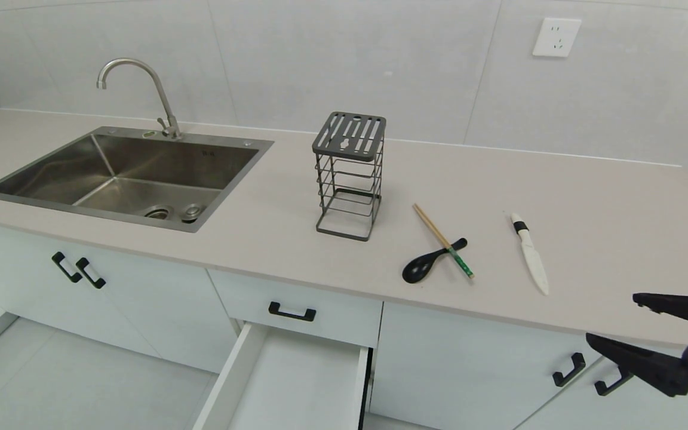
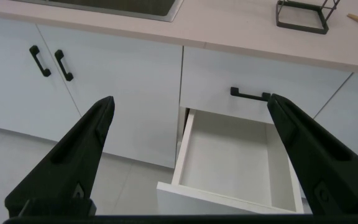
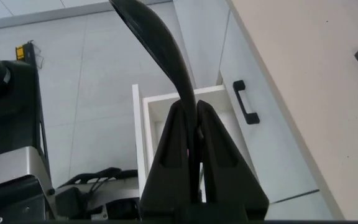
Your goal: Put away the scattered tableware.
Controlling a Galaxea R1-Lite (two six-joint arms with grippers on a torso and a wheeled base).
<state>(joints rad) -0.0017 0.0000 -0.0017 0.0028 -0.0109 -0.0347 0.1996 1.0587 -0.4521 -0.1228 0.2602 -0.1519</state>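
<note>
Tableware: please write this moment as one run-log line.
spoon, chopsticks, knife: on counter | rack: upright, nothing inside | drawer: open | left gripper: open, facing drawer

On the pale beige countertop (image 1: 589, 197), the spoon (image 1: 423, 267) is black, the chopsticks (image 1: 439, 236) tan with green-patterned near ends, and the knife (image 1: 530, 254) to their right white with a black band. The wire rack (image 1: 350, 134) is dark grey, the sink (image 1: 141, 161) at left steel-grey, and the white cabinet fronts (image 1: 159, 316) carry black handles (image 1: 291, 312).
</note>
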